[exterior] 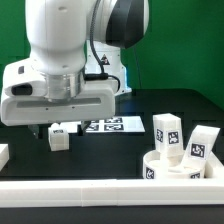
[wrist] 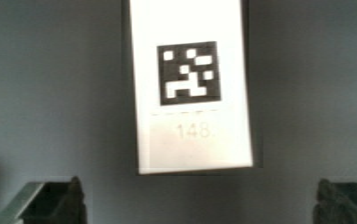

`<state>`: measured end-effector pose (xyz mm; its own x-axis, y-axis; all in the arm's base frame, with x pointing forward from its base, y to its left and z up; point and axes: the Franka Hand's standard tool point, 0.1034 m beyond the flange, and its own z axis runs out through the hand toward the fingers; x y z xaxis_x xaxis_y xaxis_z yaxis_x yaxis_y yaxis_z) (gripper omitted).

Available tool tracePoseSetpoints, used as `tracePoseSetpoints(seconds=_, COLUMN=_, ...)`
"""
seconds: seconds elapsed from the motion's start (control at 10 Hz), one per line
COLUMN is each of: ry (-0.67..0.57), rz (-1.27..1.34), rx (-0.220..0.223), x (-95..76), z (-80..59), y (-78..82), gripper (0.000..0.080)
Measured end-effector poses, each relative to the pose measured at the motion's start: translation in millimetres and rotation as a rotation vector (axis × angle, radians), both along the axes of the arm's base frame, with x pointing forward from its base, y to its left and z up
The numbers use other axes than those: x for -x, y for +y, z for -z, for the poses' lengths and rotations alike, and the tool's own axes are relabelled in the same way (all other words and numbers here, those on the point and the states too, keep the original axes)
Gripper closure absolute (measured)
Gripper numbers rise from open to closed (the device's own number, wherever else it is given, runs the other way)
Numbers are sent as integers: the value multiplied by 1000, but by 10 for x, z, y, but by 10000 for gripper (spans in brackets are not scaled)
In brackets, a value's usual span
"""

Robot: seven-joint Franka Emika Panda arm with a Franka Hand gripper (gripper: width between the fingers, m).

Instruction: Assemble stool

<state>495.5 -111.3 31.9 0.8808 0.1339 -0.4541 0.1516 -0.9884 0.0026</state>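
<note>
Three stool legs and the round seat [exterior: 178, 170] appear in the exterior view. The first leg [exterior: 60, 138] lies on the dark table [exterior: 120, 155] directly below the gripper [exterior: 66, 127]. The second leg [exterior: 165, 135] stands upright and the third leg [exterior: 203, 146] leans at the exterior view's right, close by the seat. Whether they touch it cannot be told. The marker board [exterior: 116, 125] lies flat behind the first leg, and a long white rail [exterior: 100, 190] crosses the foreground. The gap between the jaws is visible in this view. The wrist view shows only the first leg [wrist: 193, 90], a long block with one square tag and faint embossed digits, on the grey table [wrist: 50, 80]. The gripper [wrist: 201, 203] stands spread wide; both fingers [wrist: 50, 203] are clear of the leg and hold nothing.
</note>
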Motion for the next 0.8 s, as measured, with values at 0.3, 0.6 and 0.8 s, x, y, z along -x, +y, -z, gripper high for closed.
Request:
tracePoseSetpoints(seconds=0.3, ry=9, rz=-11, rx=79, x=-14, z=38, y=-46, gripper=150)
tracePoseSetpoints(seconds=0.6, ry=11, rz=34, rx=108, x=79, z=90, y=-117, gripper=150)
tracePoseSetpoints(seconds=0.8, ry=38, rz=35, rx=110, x=101, z=100, y=-92, gripper=150)
